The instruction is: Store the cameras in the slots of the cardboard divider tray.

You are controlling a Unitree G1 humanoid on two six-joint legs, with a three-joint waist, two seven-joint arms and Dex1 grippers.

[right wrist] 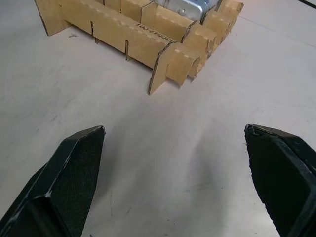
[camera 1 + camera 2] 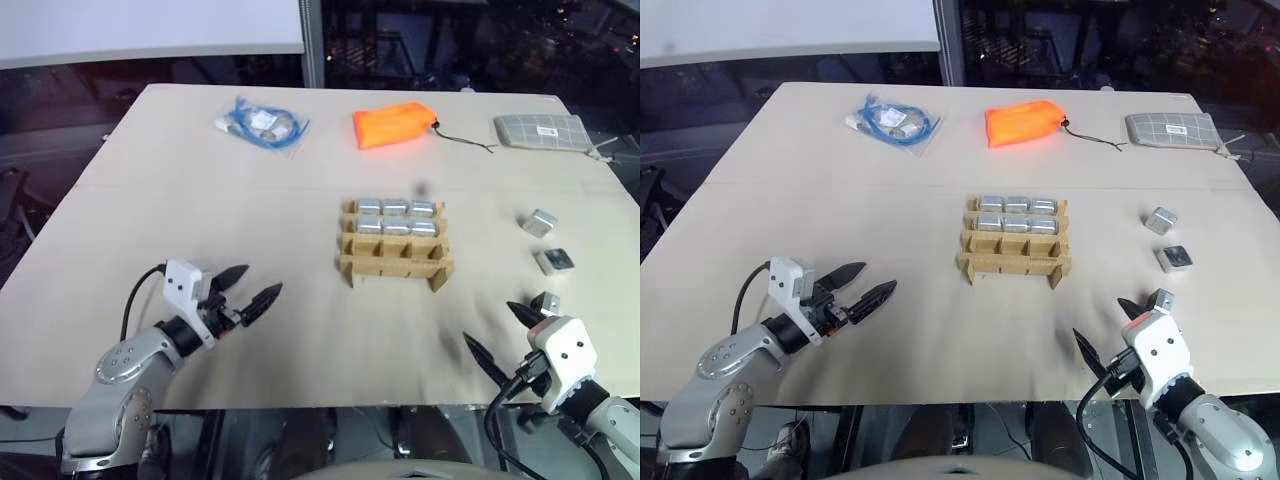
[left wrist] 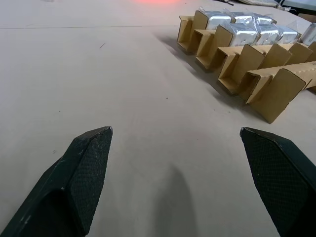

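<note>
Hovering low over the near edge of the table, both claws are spread wide and carry nothing. Left claw sits at the near left, tips aimed toward the tray. Right claw sits at the near right, with one loose camera just beside its outer finger.

Mid-table: cardboard divider tray, well apart from both claws. Its two far rows hold six cameras, three per row, silver tops showing. The near rows of slots look empty. Left wrist view shows the tray from its side with the packed cameras at the far end; right wrist view shows the tray's near corner.

Right of the tray, two more loose cameras lie on the table: one with dark lens face up, one further back, tilted.

Far edge: clear bag of blue cable at left, orange fabric pouch in the middle with a dark cord, grey mesh pouch at right.
</note>
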